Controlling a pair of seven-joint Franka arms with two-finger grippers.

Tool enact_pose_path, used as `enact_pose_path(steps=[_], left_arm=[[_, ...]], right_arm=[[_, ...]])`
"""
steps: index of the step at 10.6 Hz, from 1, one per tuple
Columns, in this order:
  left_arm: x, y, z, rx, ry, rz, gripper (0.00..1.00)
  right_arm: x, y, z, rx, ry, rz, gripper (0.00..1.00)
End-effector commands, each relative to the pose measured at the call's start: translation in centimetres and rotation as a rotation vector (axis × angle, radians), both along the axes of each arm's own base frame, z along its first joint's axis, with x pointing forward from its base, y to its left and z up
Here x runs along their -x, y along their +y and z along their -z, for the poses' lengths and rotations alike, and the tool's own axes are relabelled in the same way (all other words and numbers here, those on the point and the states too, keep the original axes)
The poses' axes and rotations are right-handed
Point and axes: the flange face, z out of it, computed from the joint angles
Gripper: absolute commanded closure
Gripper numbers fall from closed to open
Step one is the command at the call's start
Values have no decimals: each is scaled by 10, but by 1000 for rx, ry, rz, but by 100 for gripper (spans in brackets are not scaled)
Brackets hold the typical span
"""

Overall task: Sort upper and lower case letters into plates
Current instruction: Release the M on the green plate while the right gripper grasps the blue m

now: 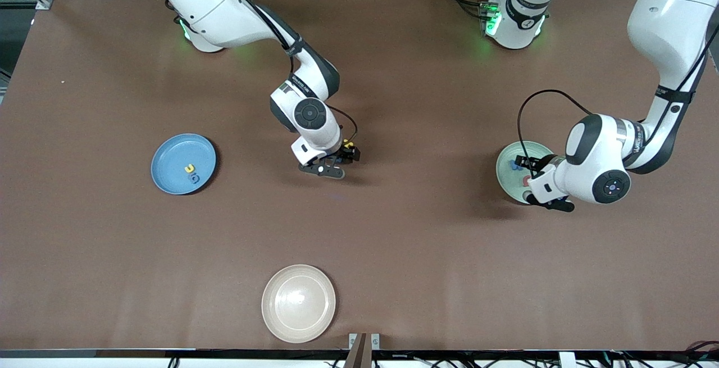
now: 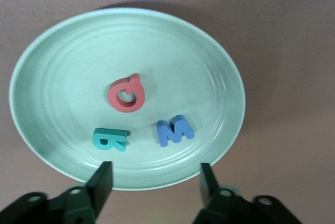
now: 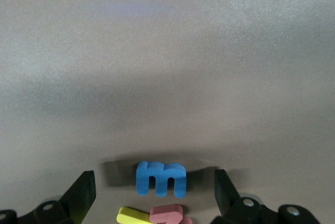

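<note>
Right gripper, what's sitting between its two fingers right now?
In the right wrist view, the right gripper is open, and a blue lowercase m lies on the brown table between its fingers. A yellow letter and a red letter lie beside it.

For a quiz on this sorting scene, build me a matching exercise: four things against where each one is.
Things:
1. red letter
2. yellow letter
3. blue lower case m
4. cream-white plate

Places:
A. on the bare table between the right tool's open fingers
B. in the blue plate
C. nearest the front camera, with nothing in it
D. in the mint green plate, under the open left tool

Pairs: 1-D, 2-B, 3-A, 4-C
</note>
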Motion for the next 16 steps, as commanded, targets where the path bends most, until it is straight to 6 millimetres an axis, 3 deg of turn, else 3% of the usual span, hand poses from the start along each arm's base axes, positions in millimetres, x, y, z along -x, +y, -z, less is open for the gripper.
enact_pose_path(steps=[1,5,7,9,12,13,15,16], left_arm=[[-1,-16,-35,-44,-64,21,0],[7,-108,-102,-84,-183,-90,0],[8,-137,-132,-67,-241,-79,0],[8,-153,-149,-43,-270,-61,0],[13,-170,-160,-27,-288,-36,0],[12,-171,-161,-27,-292,-44,0],[9,-174,-169,-17,-310,-47,0],[11,-180,-170,-15,-312,-38,0]], right_arm=[[4,5,6,0,-3,9,0],[14,-1,17,-16,-15,30,5],[16,-2,18,-13,-12,28,24],[19,-3,21,-8,-7,25,45],[19,-3,21,-1,-4,14,91],[19,-3,19,-1,-5,13,100],[11,-3,8,-7,-15,19,100],[4,-1,-7,14,8,22,100]])
